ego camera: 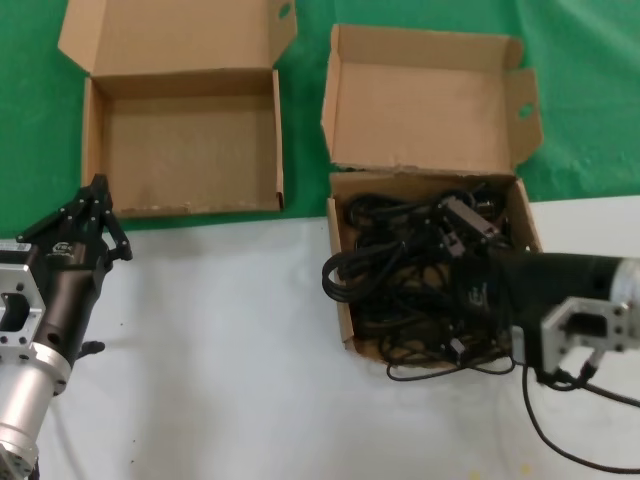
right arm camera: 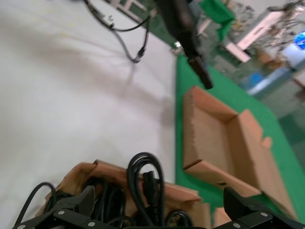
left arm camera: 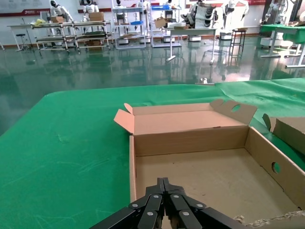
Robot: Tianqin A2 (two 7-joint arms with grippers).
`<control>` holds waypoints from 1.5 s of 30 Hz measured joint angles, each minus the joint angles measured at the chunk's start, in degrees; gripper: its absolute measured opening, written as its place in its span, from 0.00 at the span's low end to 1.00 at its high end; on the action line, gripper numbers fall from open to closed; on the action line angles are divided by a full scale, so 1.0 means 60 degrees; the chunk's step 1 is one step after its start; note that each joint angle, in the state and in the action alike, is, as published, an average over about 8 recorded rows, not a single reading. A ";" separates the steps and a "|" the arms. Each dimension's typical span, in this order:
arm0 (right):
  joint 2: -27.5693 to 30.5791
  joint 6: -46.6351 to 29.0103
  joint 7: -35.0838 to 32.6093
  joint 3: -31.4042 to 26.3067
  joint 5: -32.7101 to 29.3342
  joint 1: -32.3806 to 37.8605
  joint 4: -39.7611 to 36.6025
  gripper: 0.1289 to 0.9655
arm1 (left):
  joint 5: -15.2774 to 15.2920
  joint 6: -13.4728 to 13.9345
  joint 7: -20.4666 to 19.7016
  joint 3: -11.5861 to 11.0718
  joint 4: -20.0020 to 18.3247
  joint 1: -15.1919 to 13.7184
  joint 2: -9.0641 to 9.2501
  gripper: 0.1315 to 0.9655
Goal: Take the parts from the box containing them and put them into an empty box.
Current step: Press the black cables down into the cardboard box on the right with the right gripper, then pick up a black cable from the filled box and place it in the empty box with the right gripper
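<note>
The right gripper (ego camera: 448,290), jaws spread wide, was still above the box containing the parts, apparently gripping nothing yet, while the left gripper (ego camera: 97,192), fingers closed together, waited beside an empty box (ego camera: 92,150).

two cardboard boxes (ego camera: 184,120), two arms (ego camera: 55,300), tangled cords (ego camera: 420,270)
</note>
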 joint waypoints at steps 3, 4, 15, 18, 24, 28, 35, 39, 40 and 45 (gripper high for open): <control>-0.0288 -0.0221 0.0092 -0.0435 -0.0387 0.0584 -0.0471 0.97 | 0.0000 0.0000 0.0000 0.0000 0.0000 0.0000 0.0000 0.04; -0.0381 -0.0277 0.0106 -0.0556 -0.0492 0.0749 -0.0626 0.97 | 0.0000 0.0000 0.0000 0.0000 0.0000 0.0000 0.0000 0.04; -0.1136 -0.0528 0.0135 -0.1340 -0.1099 0.1804 -0.1819 0.84 | 0.0000 0.0000 0.0000 0.0000 0.0000 0.0000 0.0000 0.02; -0.1243 -0.0517 0.0172 -0.1426 -0.1168 0.1922 -0.1987 0.84 | 0.0000 0.0000 0.0000 0.0000 0.0000 0.0000 0.0000 0.02; -0.1390 -0.0422 0.0215 -0.1531 -0.1307 0.2086 -0.2268 0.72 | 0.0000 0.0000 0.0000 0.0000 0.0000 0.0000 0.0000 0.02; -0.1468 -0.0305 0.0213 -0.1571 -0.1407 0.2159 -0.2431 0.64 | 0.0000 0.0000 0.0000 0.0000 0.0000 0.0000 0.0000 0.02; -0.1609 -0.0059 0.0168 -0.1588 -0.1509 0.2261 -0.2665 0.42 | 0.0000 0.0000 0.0000 0.0000 0.0000 0.0000 0.0000 0.02; -0.1655 0.0054 0.0150 -0.1572 -0.1524 0.2295 -0.2715 0.34 | 0.0000 0.0000 0.0000 0.0000 0.0000 0.0000 0.0000 0.02; -0.1655 0.0073 0.0157 -0.1566 -0.1526 0.2297 -0.2708 0.31 | 0.0000 0.0000 0.0000 0.0000 0.0000 0.0000 0.0000 0.02; -0.1519 0.0076 0.0370 -0.1511 -0.1527 0.2256 -0.2456 0.19 | 0.0000 0.0000 0.0000 0.0000 0.0000 0.0000 0.0000 0.02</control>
